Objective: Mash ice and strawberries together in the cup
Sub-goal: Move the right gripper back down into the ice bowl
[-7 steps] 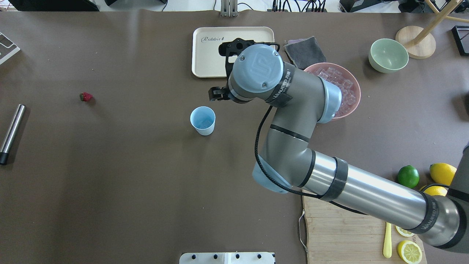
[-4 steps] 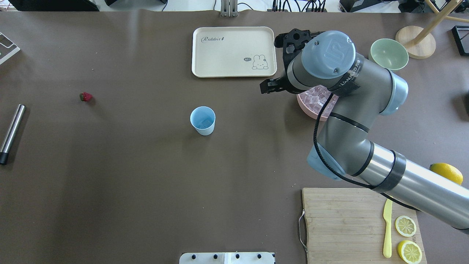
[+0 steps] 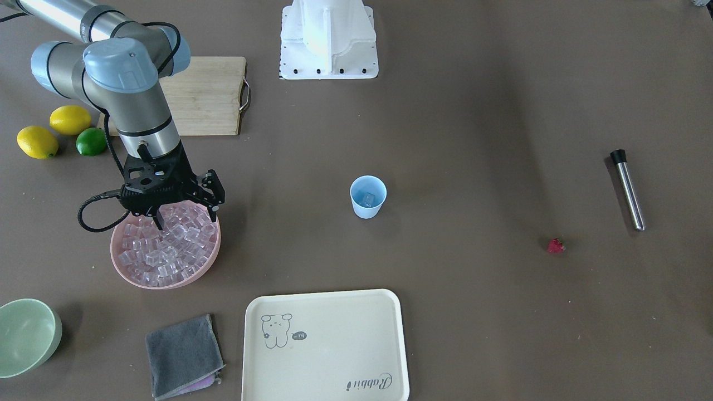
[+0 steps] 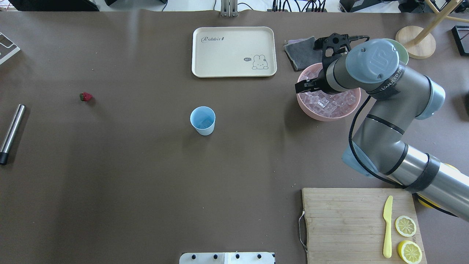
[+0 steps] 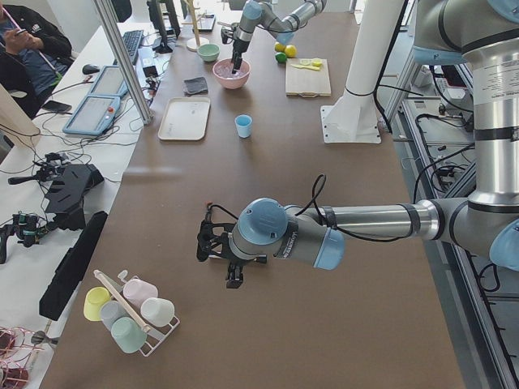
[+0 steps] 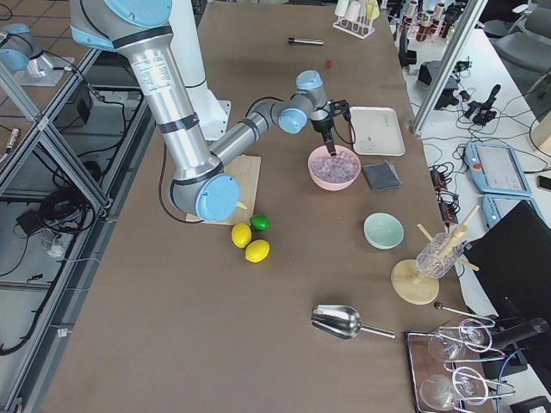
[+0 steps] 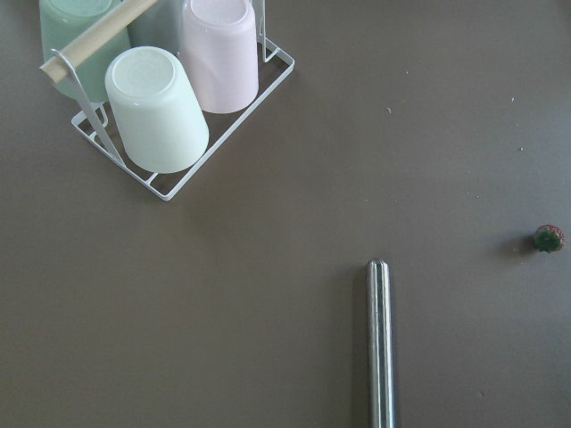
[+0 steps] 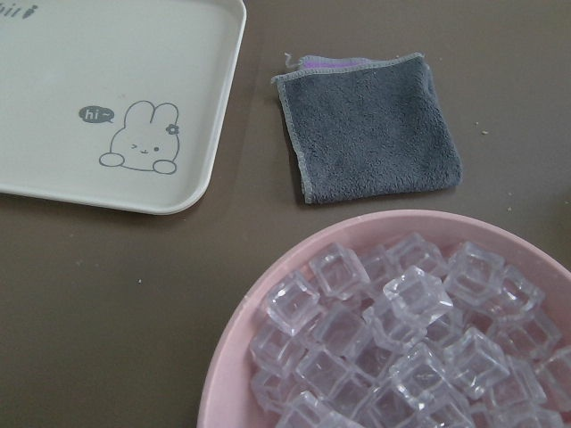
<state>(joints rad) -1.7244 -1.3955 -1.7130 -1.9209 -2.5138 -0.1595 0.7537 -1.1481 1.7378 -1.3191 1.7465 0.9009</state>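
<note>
The light-blue cup (image 3: pixel 367 196) stands mid-table with one ice cube (image 3: pixel 368 199) inside; it also shows in the overhead view (image 4: pixel 202 120). Many more ice cubes (image 8: pixel 401 348) fill the pink bowl (image 3: pixel 167 285). My right gripper (image 3: pixel 186 215) is open and empty, hanging just over the bowl's robot-side rim, fingertips close above the cubes. The strawberry (image 4: pixel 85 96) lies alone on the table far left of the cup, also in the left wrist view (image 7: pixel 550 238). My left gripper (image 5: pixel 220 259) hovers over the table's left end; it is open.
A steel rod (image 4: pixel 12 132) lies left of the strawberry. A cream tray (image 4: pixel 233 51), grey cloth (image 4: pixel 304 53) and pale green bowl (image 3: pixel 25 334) sit near the pink bowl. A cutting board (image 4: pixel 348 223) holds lemon slices and a yellow knife. A cup rack (image 7: pixel 169 98) shows under the left wrist.
My right arm has swung right, from beside the cup to over the pink bowl of ice. The cup, strawberry and rod have not moved.
</note>
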